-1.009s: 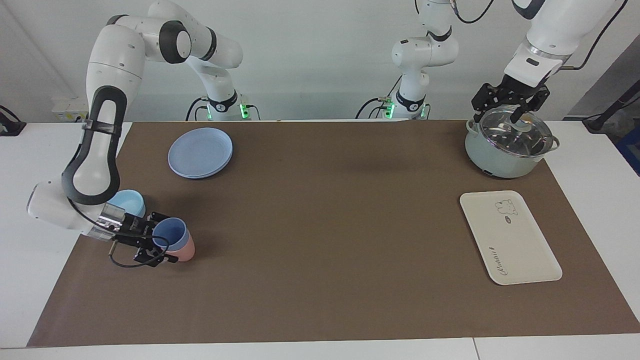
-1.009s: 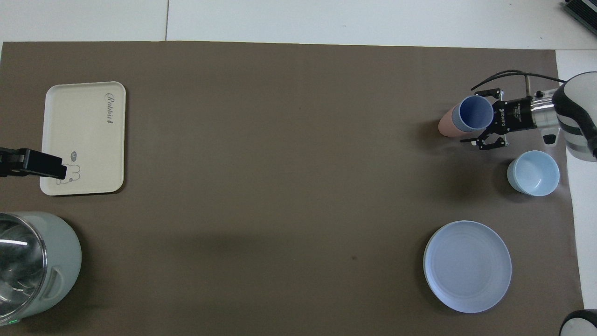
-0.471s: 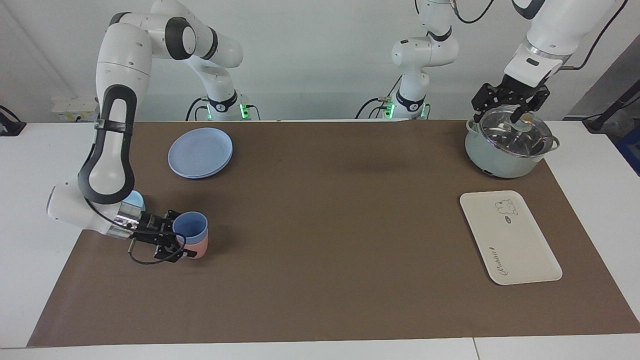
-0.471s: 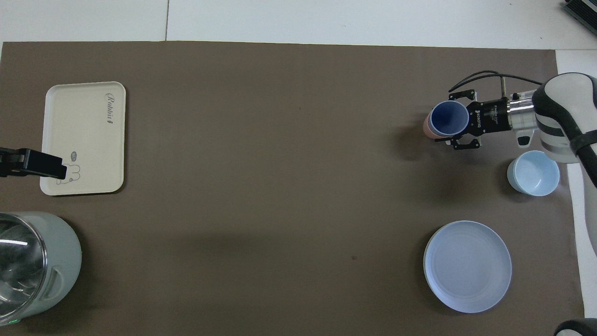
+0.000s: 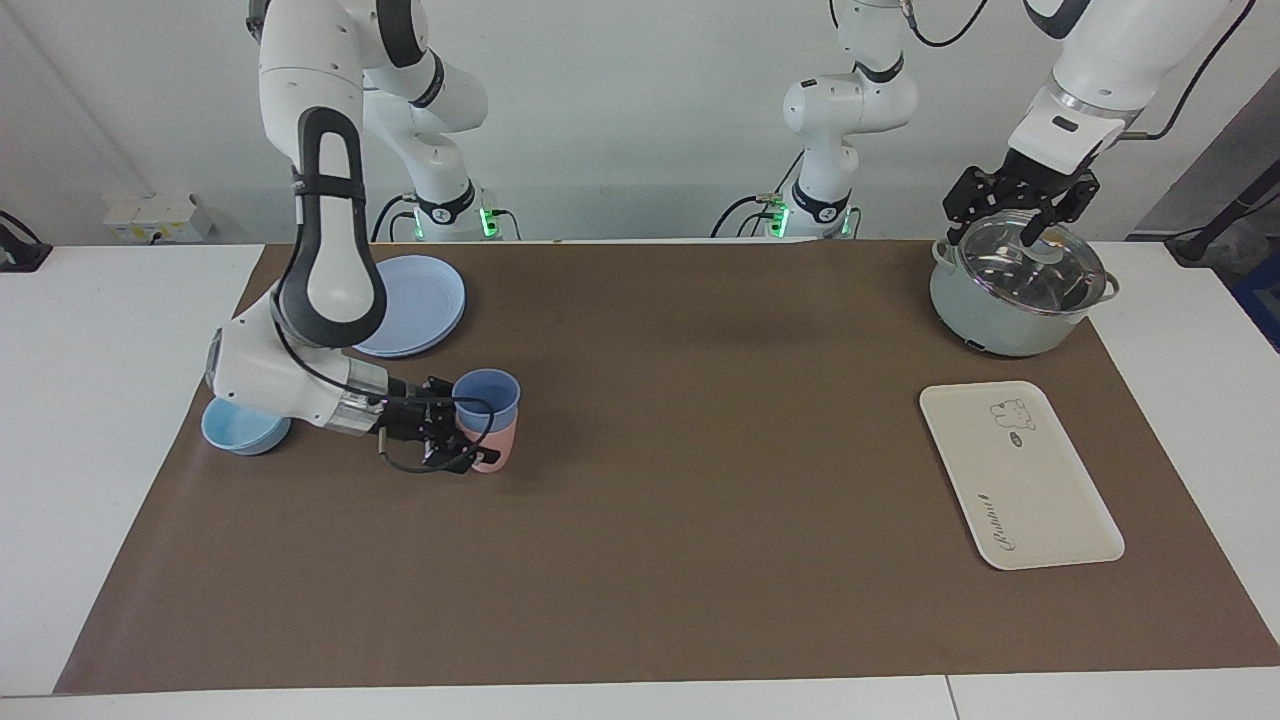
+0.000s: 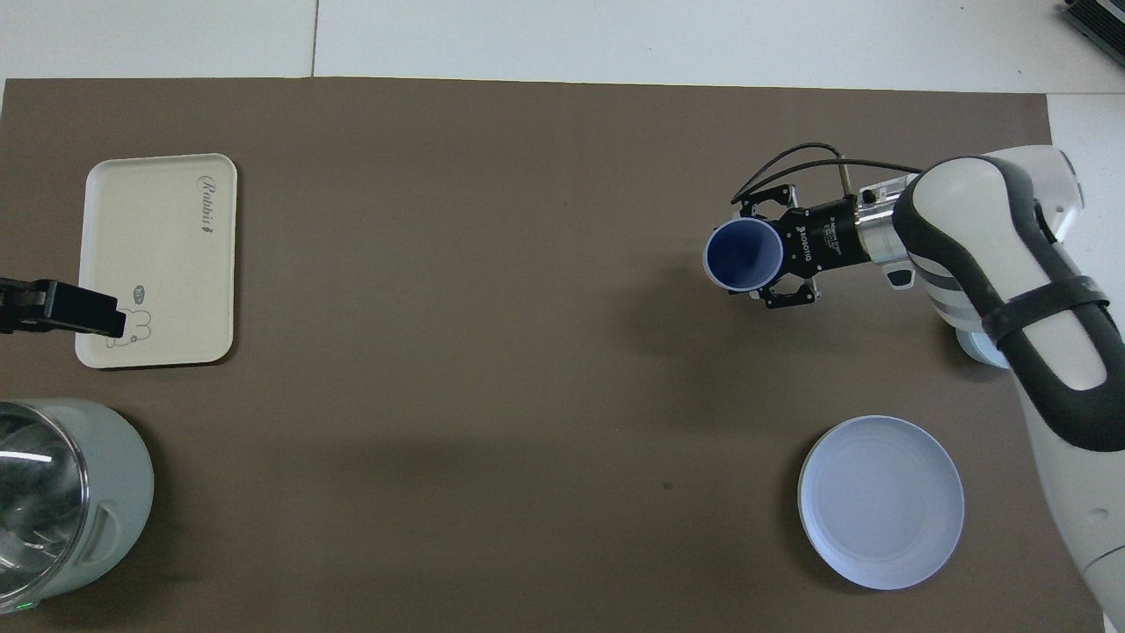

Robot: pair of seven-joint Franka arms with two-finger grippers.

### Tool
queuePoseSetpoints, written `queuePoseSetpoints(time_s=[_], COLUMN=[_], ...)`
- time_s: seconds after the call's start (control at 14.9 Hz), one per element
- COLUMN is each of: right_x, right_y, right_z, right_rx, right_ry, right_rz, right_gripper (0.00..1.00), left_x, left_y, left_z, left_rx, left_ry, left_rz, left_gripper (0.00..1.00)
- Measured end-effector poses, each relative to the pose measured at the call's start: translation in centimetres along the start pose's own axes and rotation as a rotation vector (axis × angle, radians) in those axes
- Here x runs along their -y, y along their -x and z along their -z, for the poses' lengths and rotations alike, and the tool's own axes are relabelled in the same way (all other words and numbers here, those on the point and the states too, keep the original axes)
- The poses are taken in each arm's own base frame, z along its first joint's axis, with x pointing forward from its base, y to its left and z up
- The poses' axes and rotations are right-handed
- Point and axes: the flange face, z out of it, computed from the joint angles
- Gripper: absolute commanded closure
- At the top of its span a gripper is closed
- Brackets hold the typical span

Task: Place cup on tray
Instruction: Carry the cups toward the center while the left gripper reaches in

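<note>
Since a second ago the cup point(image 5: 487, 392) has travelled with the right gripper point(image 5: 462, 432) away from the right arm's end of the table toward the middle, and the light-blue bowl point(image 5: 240, 428) that the arm half hid now lies clear in the facing view. The blue cup sits nested in a pink cup point(image 5: 494, 446), upright, and the right gripper's fingers are clamped on the pair, held up over bare mat; from overhead only the blue mouth point(image 6: 743, 256) shows. The tray point(image 5: 1018, 472) lies well apart at the left arm's end of the table, nothing on it. The left gripper point(image 5: 1018, 214) waits high up near the tray and the glass-lidded pale green pot point(image 5: 1010, 312), its fingers spread apart. A round blue plate point(image 5: 415, 300) lies near the right arm's base.

A brown mat point(image 5: 700, 500) covers a white table point(image 5: 90, 400), with a plain pale wall at the robots' end. The tray carries a small bear drawing point(image 5: 1011, 414) and cursive writing point(image 6: 205, 193) that I cannot make out with certainty
</note>
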Motion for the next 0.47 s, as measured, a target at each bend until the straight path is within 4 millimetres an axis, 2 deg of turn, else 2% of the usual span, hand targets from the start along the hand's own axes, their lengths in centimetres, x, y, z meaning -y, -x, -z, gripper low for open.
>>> queuePoseSetpoints(time_s=[0.27,0.47], right_x=[1.6,3.0], right_y=[7.8,13.7], right_z=[-2.7,-4.8], right_rx=[-0.024,-0.07], right_ry=[-0.001,-0.064], right_rz=[0.009,-0.055], right_gripper=[1.0,1.0], left_x=[-0.1,-1.7], left_y=[0.0,-0.1], left_z=[0.0,0.1], left_rx=[-0.003,-0.011], left_ry=[0.0,0.021], left_rz=[-0.001,0.001], left_gripper=[0.0,0.0])
